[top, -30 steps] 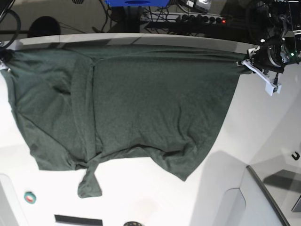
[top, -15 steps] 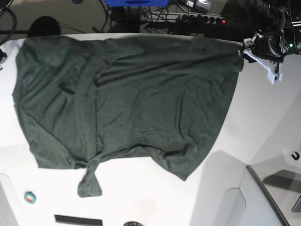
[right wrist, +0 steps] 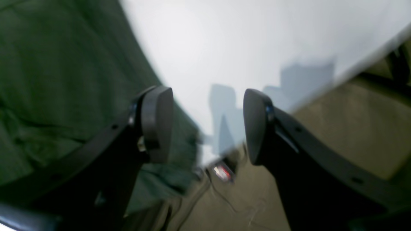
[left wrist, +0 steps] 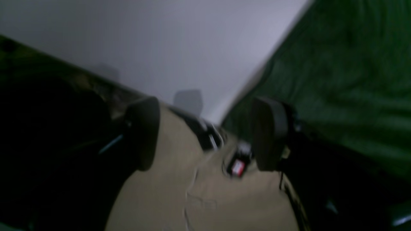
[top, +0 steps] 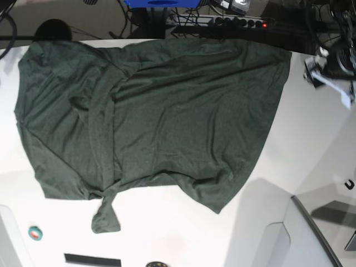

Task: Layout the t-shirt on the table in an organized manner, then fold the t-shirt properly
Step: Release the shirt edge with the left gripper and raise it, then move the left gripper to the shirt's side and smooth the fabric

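The dark green t-shirt point(top: 150, 117) lies spread over the white table point(top: 311, 144), its far edge along the table's back rim and one sleeve pointing toward the near side. My left gripper point(top: 332, 78) hovers, blurred, just right of the shirt's far right corner and apart from it. In the left wrist view that gripper point(left wrist: 205, 134) is open and empty, with the t-shirt point(left wrist: 337, 80) to its right. The right gripper point(right wrist: 205, 123) is open and empty too, beside the t-shirt point(right wrist: 64, 64) over the table point(right wrist: 240, 41). It is outside the base view.
A grey angled panel point(top: 311, 233) sits at the near right corner, with a small black hook point(top: 349, 184) above it. A teal tape roll point(top: 35, 233) lies near the front left. Cables and a power strip point(top: 233, 22) run on the floor beyond the far edge.
Both grippers have opened and let go of the shirt's far corners. The far edge has settled onto the table by the back rim. My left gripper has drawn away to the right.
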Robot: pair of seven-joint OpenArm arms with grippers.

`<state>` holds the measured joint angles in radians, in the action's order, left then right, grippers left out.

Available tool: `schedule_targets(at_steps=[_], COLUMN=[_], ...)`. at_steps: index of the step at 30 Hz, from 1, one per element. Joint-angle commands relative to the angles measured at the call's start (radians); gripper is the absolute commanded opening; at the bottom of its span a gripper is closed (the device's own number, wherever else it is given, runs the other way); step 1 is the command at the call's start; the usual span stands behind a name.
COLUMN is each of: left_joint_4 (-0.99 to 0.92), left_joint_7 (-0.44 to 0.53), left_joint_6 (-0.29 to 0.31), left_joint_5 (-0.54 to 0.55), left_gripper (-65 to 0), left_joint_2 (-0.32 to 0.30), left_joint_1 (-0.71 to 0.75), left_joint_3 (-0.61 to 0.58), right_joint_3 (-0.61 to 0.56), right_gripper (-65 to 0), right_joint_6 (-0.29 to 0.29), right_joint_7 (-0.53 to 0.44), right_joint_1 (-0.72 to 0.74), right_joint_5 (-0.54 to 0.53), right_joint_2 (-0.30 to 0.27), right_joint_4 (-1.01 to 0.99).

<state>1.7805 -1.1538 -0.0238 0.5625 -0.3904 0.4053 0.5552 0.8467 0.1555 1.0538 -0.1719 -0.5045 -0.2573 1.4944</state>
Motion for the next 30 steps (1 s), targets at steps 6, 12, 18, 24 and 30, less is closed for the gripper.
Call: schedule_targets(at_steps=[6,12,18,24,30], left_joint_4=[0.017,-0.215,-0.466,-0.687,-0.813], left_joint_7=[0.018,0.067,0.331,0.481,0.571], left_joint_6=[0.005,0.005,0.003,0.003,0.002], left_joint_5=[0.008,0.006,0.006,0.006,0.006], left_gripper=[-65.0,-65.0,-65.0,-65.0,-65.0], left_joint_2=[0.06,0.118,0.124,0.124,0.123], left_joint_1=[-0.219,-0.444,-0.552,-0.635,-0.665], left_joint_3=[-0.11,-0.343,-0.485,-0.579,-0.601], right_joint_3=[-0.217,-0.363,-0.438,-0.452,-0.557], right_gripper=[-61.5,-63.8,-63.8,-63.8,-63.8], right_joint_6=[0.091,0.091,0.091,0.091,0.091], right_joint_7=[-0.077,-0.163,-0.252,-0.353,-0.484], right_joint_1=[0.082,0.185,0.257,0.312,0.374], right_joint_5=[0.0,0.0,0.002,0.002,0.002], right_joint_2=[-0.023,-0.026,-0.099,-0.152,-0.207], right_joint_4=[-0.005,-0.186,-0.389,-0.596,-0.779])
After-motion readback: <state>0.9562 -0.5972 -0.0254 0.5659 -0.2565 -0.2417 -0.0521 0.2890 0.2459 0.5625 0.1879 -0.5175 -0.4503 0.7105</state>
